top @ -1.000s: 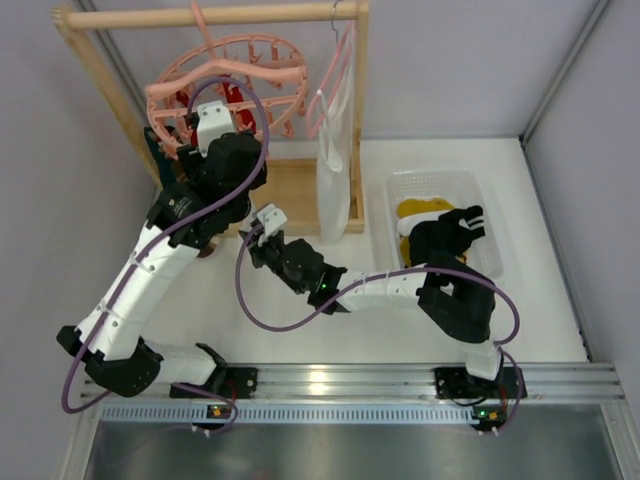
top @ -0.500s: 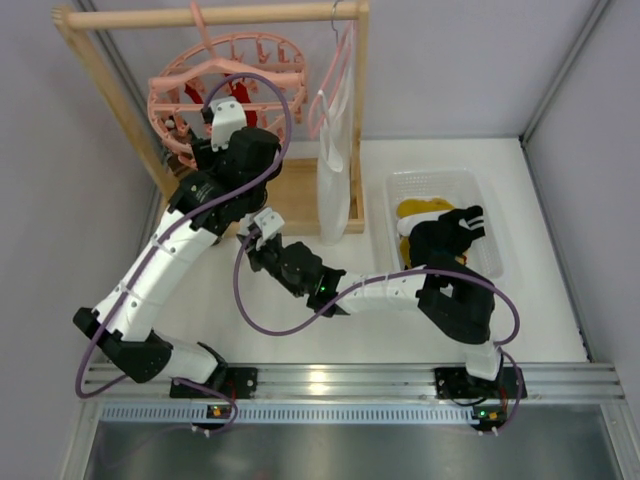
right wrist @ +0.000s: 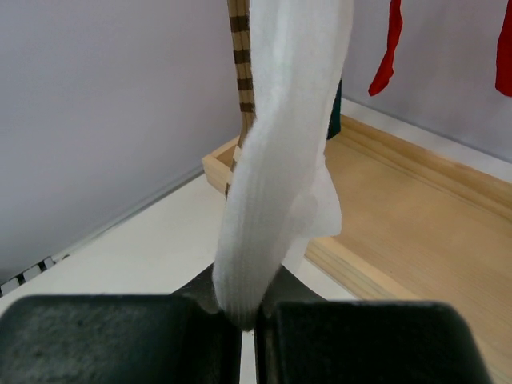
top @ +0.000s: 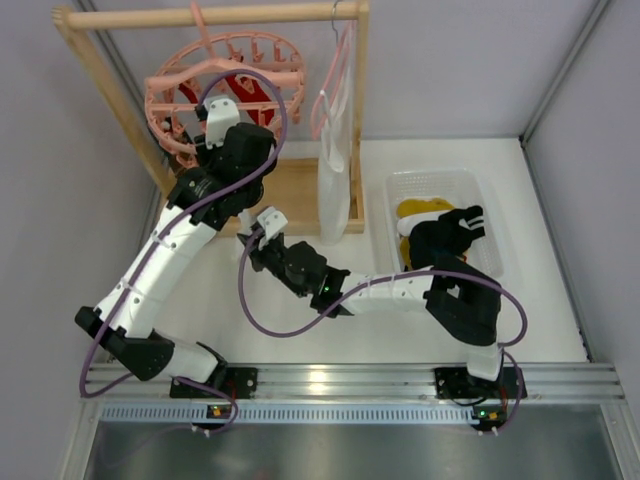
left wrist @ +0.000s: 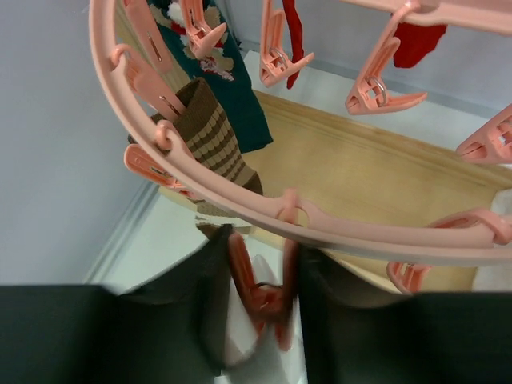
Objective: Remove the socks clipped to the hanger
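The salmon-pink ring hanger [top: 160, 95] [left wrist: 240, 200] hangs from the wooden rail. Red socks [top: 245, 95] [left wrist: 294, 32], a brown striped sock [left wrist: 212, 136] and a dark teal sock [left wrist: 240, 96] hang from its pegs. My left gripper [left wrist: 260, 256] is just under the ring's near rim, shut on a pink clip peg [left wrist: 264, 300] and pressing its two arms together. A white sock [right wrist: 280, 160] hangs below that peg. My right gripper [right wrist: 248, 316] is shut on the white sock's lower end. The left arm hides this sock in the top view.
The wooden rail frame [top: 210, 15] has a flat wooden base [top: 295, 195] under the ring. A slim pink hanger with white cloth [top: 335, 150] hangs to the right. A white bin [top: 490, 215] at the right holds yellow and black socks.
My left arm has shifted only a little under the ring, and its jaws have closed in on the clip peg. The right arm has stayed put, gripping the white sock.
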Available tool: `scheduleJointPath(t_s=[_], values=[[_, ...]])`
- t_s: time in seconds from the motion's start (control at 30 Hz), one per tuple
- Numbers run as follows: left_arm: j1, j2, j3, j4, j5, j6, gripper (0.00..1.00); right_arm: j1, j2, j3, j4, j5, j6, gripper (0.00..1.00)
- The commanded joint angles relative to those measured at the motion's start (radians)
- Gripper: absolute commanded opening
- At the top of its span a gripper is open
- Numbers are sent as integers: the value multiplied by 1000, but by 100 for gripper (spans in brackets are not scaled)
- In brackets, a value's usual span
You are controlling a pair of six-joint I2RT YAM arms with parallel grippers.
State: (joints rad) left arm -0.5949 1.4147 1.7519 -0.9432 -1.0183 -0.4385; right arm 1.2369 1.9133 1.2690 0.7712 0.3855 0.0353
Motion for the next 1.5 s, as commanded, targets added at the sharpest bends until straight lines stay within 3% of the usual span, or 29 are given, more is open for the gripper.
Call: scheduleJointPath(t_s=[0.0,0.1,0.4,0.53,0.57,0.67,0.7,0.9,0.93,1.07,1.2,1.37,1.4,1.47], values=[[10,-2,34,44,-5,21,21,27,-68,-16,46,-30,5,0],[12,3,44,44,6,24,16,30,-86,-45,65,-30,8,0],[14,-20,49,52,82,18,18,47,-262,-304,103,-31,8,0],[12,-57,44,53,165,18,34,47,-461,-417,-50,27,25,0],[12,-75,41,53,197,18,47,47,-497,-428,-112,68,31,0],[12,-117,31,53,271,20,73,29,-627,-456,-323,110,60,0],[12,-129,28,50,311,21,76,16,-655,-465,-416,115,75,0],[12,-267,-74,50,385,27,98,-157,-812,-430,-735,95,159,0],[12,-287,-107,49,417,35,98,-239,-836,-419,-833,69,185,0],[12,-399,-221,50,442,60,98,-442,-855,-370,-950,-14,192,0],[12,-499,-340,50,423,57,98,-652,-775,-265,-1001,-82,160,0],[12,-621,-448,50,322,49,98,-892,-551,-131,-1023,-216,160,4],[12,-635,-460,49,308,43,98,-913,-516,-79,-1038,-224,156,14],[12,-672,-485,50,282,31,98,-950,-427,10,-1076,-224,156,56]])
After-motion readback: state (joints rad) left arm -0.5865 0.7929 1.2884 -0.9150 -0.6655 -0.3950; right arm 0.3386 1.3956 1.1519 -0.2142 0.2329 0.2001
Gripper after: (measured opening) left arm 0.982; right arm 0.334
